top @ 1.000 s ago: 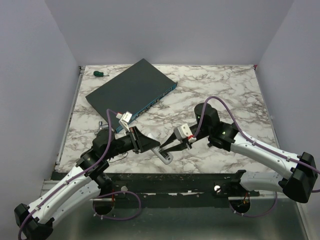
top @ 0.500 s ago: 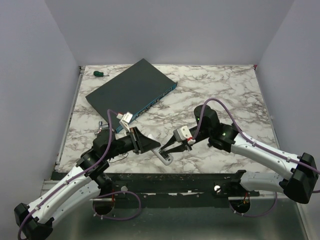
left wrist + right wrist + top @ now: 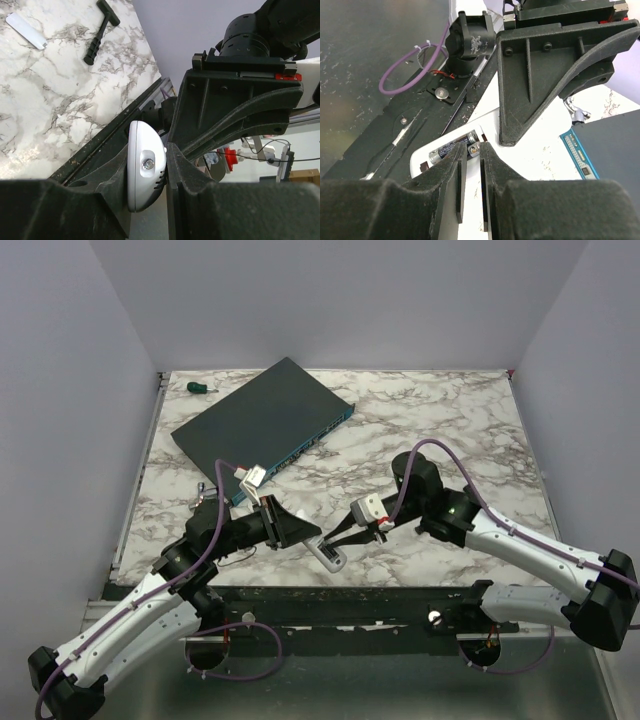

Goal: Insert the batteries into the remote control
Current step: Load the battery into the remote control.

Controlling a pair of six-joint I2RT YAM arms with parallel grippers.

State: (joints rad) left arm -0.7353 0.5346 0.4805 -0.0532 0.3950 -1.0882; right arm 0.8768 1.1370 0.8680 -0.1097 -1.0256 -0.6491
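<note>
The white remote control is held at the table's near edge, its open battery bay facing up. My left gripper is shut on it; the left wrist view shows its rounded end squeezed between the pads. In the right wrist view the remote has one battery lying in the bay. My right gripper is part open, closing on a second battery in the bay beside the first. In the top view the right gripper meets the left one over the remote.
A large flat dark network box lies at the back left, with a green-handled screwdriver behind it. The left wrist view shows a white flat strip and a black T-shaped tool on the marble. The table's front edge is just below the grippers.
The right arm has shifted slightly down and right, its fingertips staying at the remote. The left arm and the remote have not moved.
</note>
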